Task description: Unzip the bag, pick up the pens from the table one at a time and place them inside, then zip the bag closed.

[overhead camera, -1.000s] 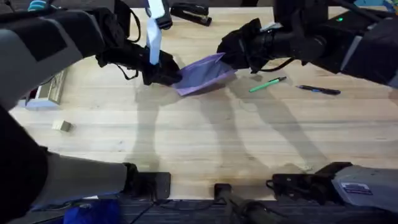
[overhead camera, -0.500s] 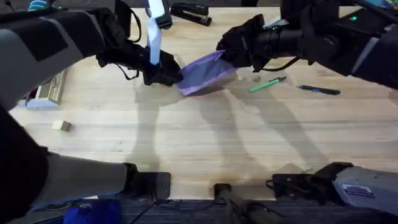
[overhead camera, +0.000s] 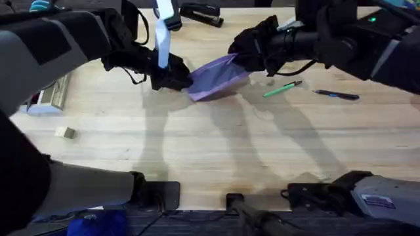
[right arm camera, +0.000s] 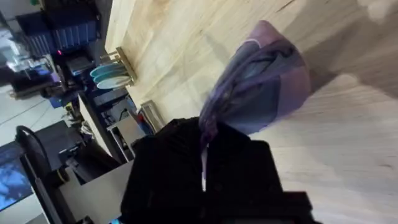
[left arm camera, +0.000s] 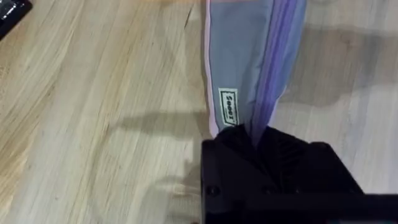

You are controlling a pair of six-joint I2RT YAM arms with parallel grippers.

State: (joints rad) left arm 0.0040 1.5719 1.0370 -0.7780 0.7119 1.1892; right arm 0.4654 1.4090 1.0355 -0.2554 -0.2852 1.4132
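The lavender and grey-blue bag point(overhead camera: 214, 77) hangs just above the table point(overhead camera: 216, 137), stretched between both arms. My left gripper point(overhead camera: 178, 78) is shut on its left end; the left wrist view shows the fabric point(left arm camera: 249, 68) pinched between the fingers point(left arm camera: 273, 158). My right gripper point(overhead camera: 241, 56) is shut on the bag's right end, and the bag point(right arm camera: 261, 87) slopes down from its fingers point(right arm camera: 205, 162). A green pen point(overhead camera: 283, 88) lies on the table just right of the bag. A dark pen point(overhead camera: 335, 95) lies farther right.
A black stapler point(overhead camera: 200, 13) sits at the far edge of the table behind the bag. A small block point(overhead camera: 64, 132) and a boxy item point(overhead camera: 49, 98) rest at the left. The near half of the table is bare wood.
The bag's right end and my right gripper have shifted slightly up and back. The left gripper and both pens have stayed put.
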